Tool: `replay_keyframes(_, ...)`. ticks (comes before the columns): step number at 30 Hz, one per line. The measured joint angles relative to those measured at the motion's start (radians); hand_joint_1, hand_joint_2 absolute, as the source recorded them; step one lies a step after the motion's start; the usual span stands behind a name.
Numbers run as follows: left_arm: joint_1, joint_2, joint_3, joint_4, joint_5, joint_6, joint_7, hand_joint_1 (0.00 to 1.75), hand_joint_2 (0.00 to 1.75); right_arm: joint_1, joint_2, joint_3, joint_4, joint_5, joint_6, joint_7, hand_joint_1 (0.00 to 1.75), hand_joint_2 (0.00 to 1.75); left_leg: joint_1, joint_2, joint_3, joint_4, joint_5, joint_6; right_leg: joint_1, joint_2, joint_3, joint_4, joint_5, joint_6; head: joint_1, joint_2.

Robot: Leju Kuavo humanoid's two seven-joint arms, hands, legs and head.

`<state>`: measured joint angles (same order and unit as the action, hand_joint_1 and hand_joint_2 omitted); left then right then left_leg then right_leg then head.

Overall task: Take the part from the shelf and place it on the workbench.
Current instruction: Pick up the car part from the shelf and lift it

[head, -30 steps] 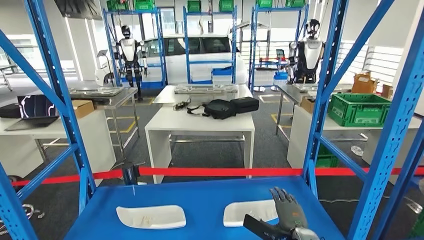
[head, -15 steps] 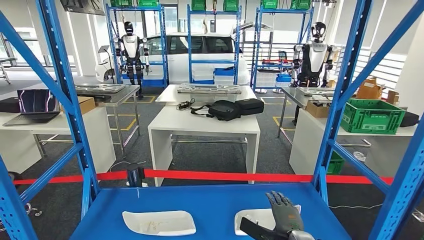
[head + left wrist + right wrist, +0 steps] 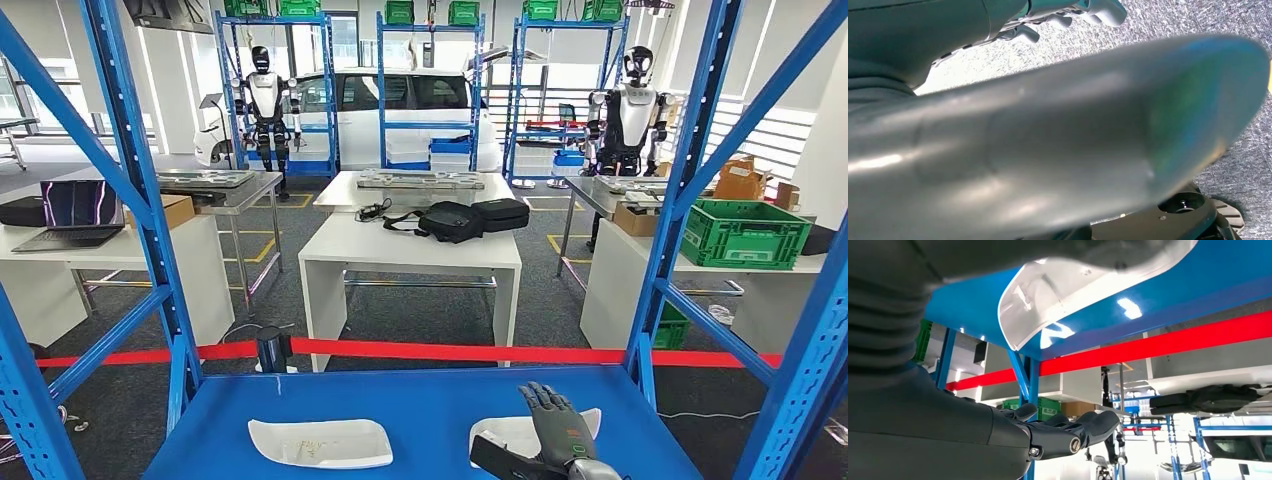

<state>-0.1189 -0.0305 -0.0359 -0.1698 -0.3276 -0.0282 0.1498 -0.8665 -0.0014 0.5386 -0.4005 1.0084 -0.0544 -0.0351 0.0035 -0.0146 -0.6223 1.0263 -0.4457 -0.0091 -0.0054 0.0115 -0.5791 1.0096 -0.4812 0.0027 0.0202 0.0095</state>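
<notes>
R hand [image 3: 560, 432] reaches fwd, fingers [image 3: 1083, 427] straight and apart, holding nothing; L hand [image 3: 1068, 12] hangs low, fingers curled.

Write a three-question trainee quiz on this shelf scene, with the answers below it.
1. True or false: the right hand already grips the right-hand white part.
2. How many white parts lie on the blue shelf?
3. The right hand's fingers are: A) spread above the part, B) closed around it, C) resting on the left-hand white part.

Key: 1 false. 2 two. 3 A.
</notes>
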Motion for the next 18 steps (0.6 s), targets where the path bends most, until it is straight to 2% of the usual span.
replay_keyframes(9,-0.002,0.002,0.0,0.0,-0.008,0.0,0.003,0.0,0.0,0.004,0.012,0.0,0.008,0.001,0.007,0.001,0.0,0.0,-0.004,0.0,0.0,0.002,-0.001,0.002,-0.004,0.0,0.0,0.0,0.001,0.005,0.0,0.0)
replay_keyframes(12,-0.003,0.001,0.001,-0.001,-0.008,-0.002,0.003,0.0,0.0,0.003,0.016,0.0,0.008,0.002,0.006,0.004,0.0,0.0,0.001,0.003,0.008,-0.011,0.002,0.013,-0.006,-0.001,-0.005,0.011,-0.01,0.015,0.0,0.0)
replay_keyframes(14,-0.004,0.001,0.001,-0.001,-0.008,-0.003,0.003,0.0,0.0,0.003,0.017,0.0,0.008,0.003,0.006,0.004,0.0,0.0,0.007,0.007,0.016,-0.021,0.004,0.021,-0.006,-0.002,-0.042,0.087,-0.051,0.019,0.001,0.0)
replay_keyframes(16,-0.005,0.001,0.002,-0.001,-0.008,-0.004,0.003,0.0,0.0,0.007,0.017,0.0,0.009,0.003,0.007,0.003,0.0,0.0,0.008,0.008,0.018,-0.021,0.001,0.024,-0.009,-0.003,-0.111,0.221,-0.105,0.022,0.002,0.0)
replay_keyframes(17,-0.004,0.001,0.002,-0.001,-0.008,-0.004,0.003,0.0,0.0,0.011,0.018,0.0,0.01,0.003,0.007,0.002,0.0,0.0,0.008,0.008,0.018,-0.02,-0.001,0.023,-0.011,-0.004,-0.14,0.27,-0.117,0.024,0.003,0.0)
replay_keyframes(18,-0.004,0.001,0.002,-0.001,-0.009,-0.005,0.002,0.0,0.0,0.015,0.018,0.0,0.011,0.003,0.008,0.001,0.0,0.0,0.009,0.008,0.019,-0.018,-0.004,0.021,-0.014,-0.004,-0.152,0.286,-0.11,0.026,0.003,0.0)
